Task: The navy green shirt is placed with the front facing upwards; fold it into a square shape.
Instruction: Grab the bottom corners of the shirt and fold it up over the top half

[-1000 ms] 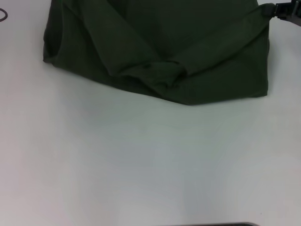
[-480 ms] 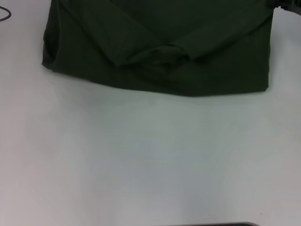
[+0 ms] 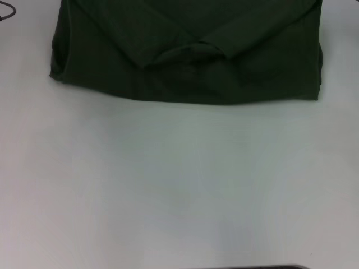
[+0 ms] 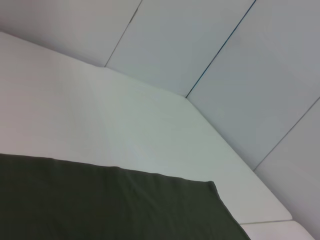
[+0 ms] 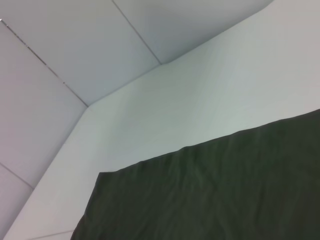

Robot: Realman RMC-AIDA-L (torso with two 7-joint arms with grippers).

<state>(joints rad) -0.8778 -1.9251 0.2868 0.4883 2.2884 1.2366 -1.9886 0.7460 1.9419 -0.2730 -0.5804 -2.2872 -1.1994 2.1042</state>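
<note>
The navy green shirt [image 3: 190, 50] lies at the far side of the white table [image 3: 179, 185], reaching past the top of the head view. Its two sleeves are folded inward and meet near the middle [image 3: 188, 53]. Its near edge is a nearly straight line. The lettering and neck label are hidden. The shirt's flat cloth also shows in the left wrist view [image 4: 110, 205] and in the right wrist view [image 5: 215, 190]. Neither gripper shows in any view.
A thin dark cable [image 3: 5, 10] loops at the table's far left. A dark strip [image 3: 263, 267] shows at the near edge of the head view. Pale wall panels stand beyond the table in both wrist views.
The shirt's near edge has pulled back toward the far side and straightened; the sagging fold at its middle is smoother. The right gripper, seen at the upper right corner earlier, has left the view.
</note>
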